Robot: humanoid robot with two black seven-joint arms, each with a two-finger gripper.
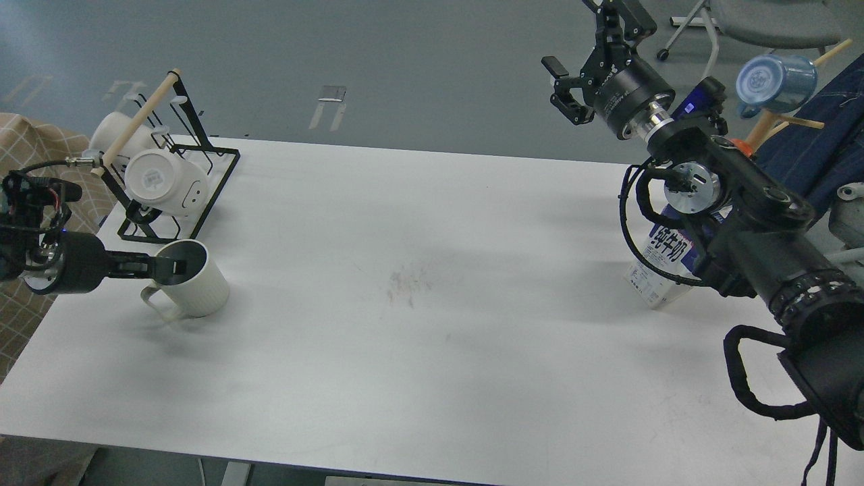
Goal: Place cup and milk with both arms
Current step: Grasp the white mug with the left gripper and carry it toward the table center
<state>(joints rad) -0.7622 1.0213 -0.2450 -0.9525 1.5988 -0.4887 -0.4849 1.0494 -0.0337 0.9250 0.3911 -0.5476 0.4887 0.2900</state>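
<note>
A white ribbed cup (199, 290) with a handle stands upright on the table's left side, just in front of the rack. My left gripper (173, 266) comes in from the left at rim height, its fingers closed over the cup's near rim. A blue and white milk carton (663, 260) stands at the table's right edge, partly hidden behind my right arm. My right gripper (570, 75) is open and empty, raised high above and behind the carton, apart from it.
A black wire rack (202, 182) with a wooden bar holds two white mugs (165, 181) at the table's back left. A blue mug (773, 81) hangs on a wooden stand at the far right. A dark smudge (408, 280) marks the table's middle.
</note>
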